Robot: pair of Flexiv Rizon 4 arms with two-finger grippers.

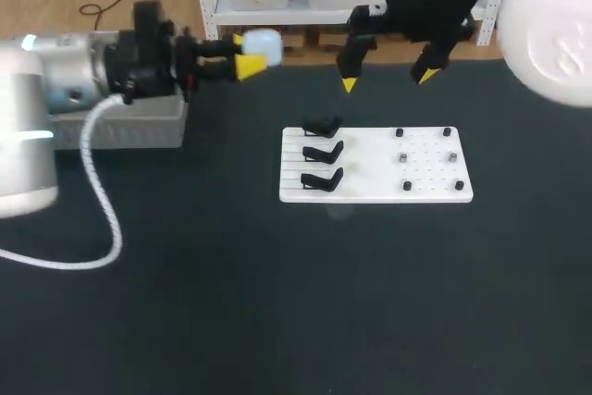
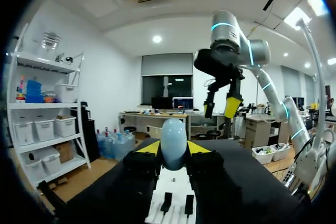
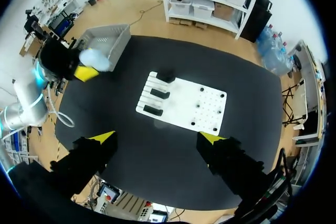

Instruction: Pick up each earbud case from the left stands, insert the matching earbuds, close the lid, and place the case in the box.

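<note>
Currently, a pale blue earbud case [image 1: 263,43] is gripped from two sides by the yellow tips of the left claw [image 1: 246,53]. It is held raised over the far left part of the dark bench [image 1: 185,302], near the grey box [image 1: 139,129]. The right claw [image 1: 387,80] is spread wide with nothing between its fingers, and is hung above the far edge of the white board [image 1: 370,187]. Three black stands [image 1: 322,151] are lined up in a column on the board's left part. Small black pegs [image 1: 403,158] are dotted over its right part.
</note>
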